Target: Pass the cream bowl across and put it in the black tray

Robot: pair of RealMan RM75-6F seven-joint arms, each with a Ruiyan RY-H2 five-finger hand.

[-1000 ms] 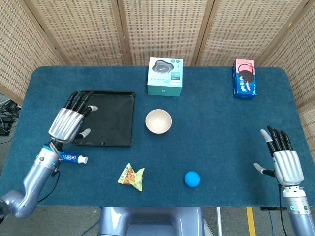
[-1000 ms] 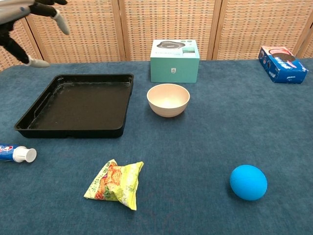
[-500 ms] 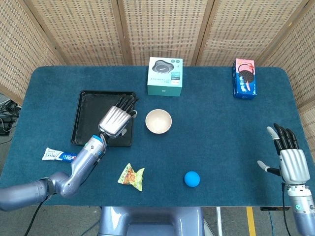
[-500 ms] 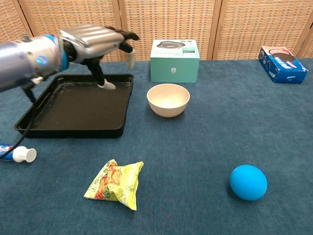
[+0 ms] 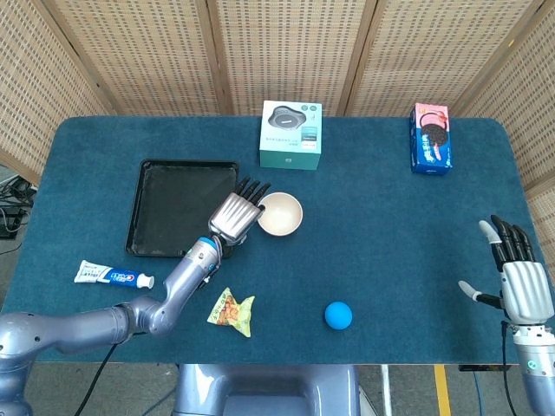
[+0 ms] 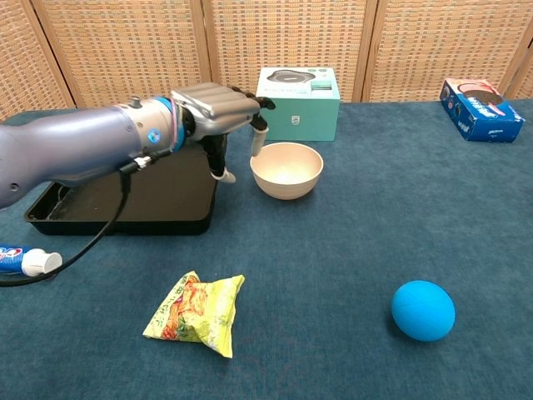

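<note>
The cream bowl (image 5: 281, 214) (image 6: 288, 170) stands upright on the blue table, just right of the black tray (image 5: 170, 222) (image 6: 92, 193). My left hand (image 5: 236, 213) (image 6: 218, 112) hovers at the bowl's left rim with fingers spread, holding nothing. One fingertip hangs close to the rim; whether it touches is unclear. The tray holds nothing. My right hand (image 5: 520, 282) is open, fingers spread, far off at the table's right edge, seen only in the head view.
A teal box (image 5: 291, 135) (image 6: 297, 103) stands behind the bowl. A snack packet (image 5: 232, 312) (image 6: 196, 313), blue ball (image 5: 338, 315) (image 6: 423, 310) and toothpaste tube (image 5: 113, 276) (image 6: 23, 260) lie near the front. A cookie box (image 5: 431, 139) (image 6: 481, 109) sits back right.
My left hand has swept rightward from over the tray's left side to the bowl's left rim. The right hand has drifted slightly up and right. The bowl has not moved.
</note>
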